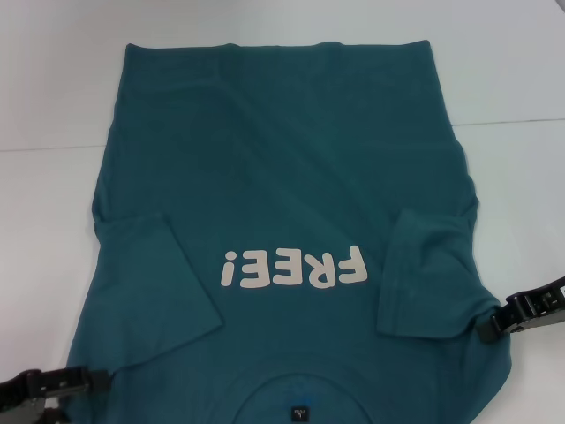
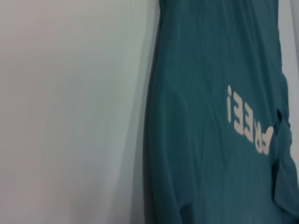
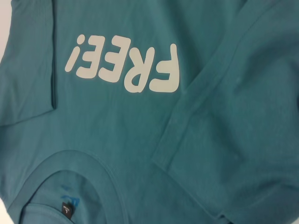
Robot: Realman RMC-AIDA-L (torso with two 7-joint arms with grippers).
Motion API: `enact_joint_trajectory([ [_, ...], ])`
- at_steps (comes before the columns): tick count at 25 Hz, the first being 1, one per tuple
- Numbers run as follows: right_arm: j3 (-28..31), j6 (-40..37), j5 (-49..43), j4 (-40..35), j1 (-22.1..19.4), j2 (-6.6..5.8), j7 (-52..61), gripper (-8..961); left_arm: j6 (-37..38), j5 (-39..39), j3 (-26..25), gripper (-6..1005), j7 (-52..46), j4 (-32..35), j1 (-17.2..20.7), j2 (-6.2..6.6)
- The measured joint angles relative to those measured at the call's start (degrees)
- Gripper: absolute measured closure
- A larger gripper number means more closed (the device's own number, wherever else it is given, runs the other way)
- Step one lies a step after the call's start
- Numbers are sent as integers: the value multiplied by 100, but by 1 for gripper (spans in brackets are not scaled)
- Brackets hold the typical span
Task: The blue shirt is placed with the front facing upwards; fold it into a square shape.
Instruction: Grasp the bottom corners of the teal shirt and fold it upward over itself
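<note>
While the blue shirt is lying face-up mid-frame, your left gripper and right gripper are flanking its lower corners, the left one's finger state unreadable, the right one nearly closed on the fabric.

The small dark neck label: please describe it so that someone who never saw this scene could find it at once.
Start from the blue shirt spread front-up over the white table. Go from the off-white "FREE!" lettering toward the robot, to the collar at the near edge. Just inside the collar sits the neck label, the only dark patch on the teal fabric.
</note>
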Motion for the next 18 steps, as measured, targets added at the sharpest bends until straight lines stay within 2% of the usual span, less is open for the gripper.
enact_joint_trajectory([
  [6,0,0,0,0,2,0,-12,869,1,69,0,94,-13,-13,25,-7],
  [18,0,-9,-1,0,-1,5,-45,865,-371,18,-42,118,-216,-181,-184,-20],
])
